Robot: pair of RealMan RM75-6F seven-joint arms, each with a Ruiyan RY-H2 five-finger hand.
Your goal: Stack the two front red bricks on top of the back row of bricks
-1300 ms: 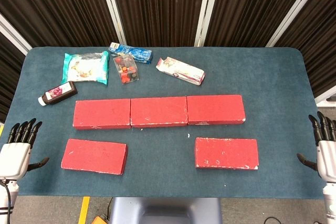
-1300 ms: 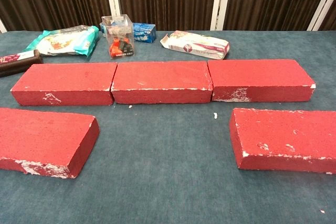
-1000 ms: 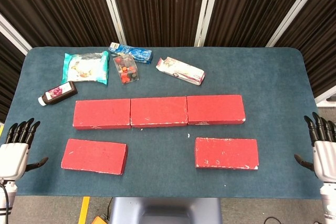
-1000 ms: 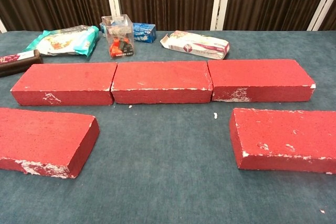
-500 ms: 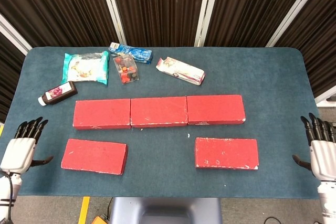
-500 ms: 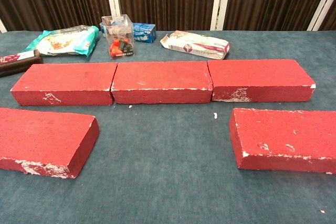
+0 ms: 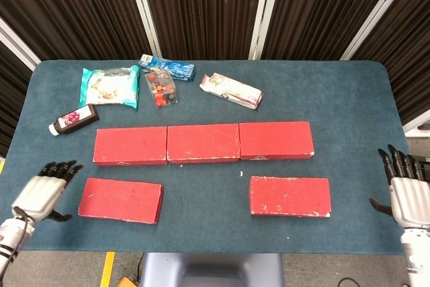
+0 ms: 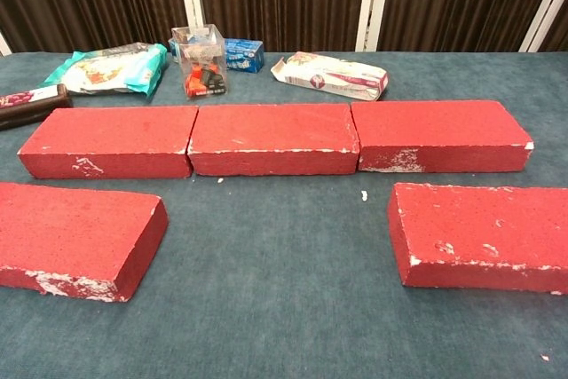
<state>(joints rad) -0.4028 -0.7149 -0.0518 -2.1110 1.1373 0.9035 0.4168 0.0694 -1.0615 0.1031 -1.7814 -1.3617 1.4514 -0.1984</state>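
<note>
Both front bricks — left one [image 7: 121,200], right one [image 7: 290,196] — lie flat w/ long axes left-right, parallel to back row [image 7: 203,143]. My left hand [image 7: 41,193] & right hand [image 7: 406,193] — spread, empty.

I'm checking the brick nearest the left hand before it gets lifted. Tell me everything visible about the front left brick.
The front left brick is a flat red block with a rough, painted-looking surface and white chips along its lower front edge. It lies flat on the blue table, slightly skewed, apart from the back row. Nothing touches it; the left hand is to its left, apart from it.
</note>
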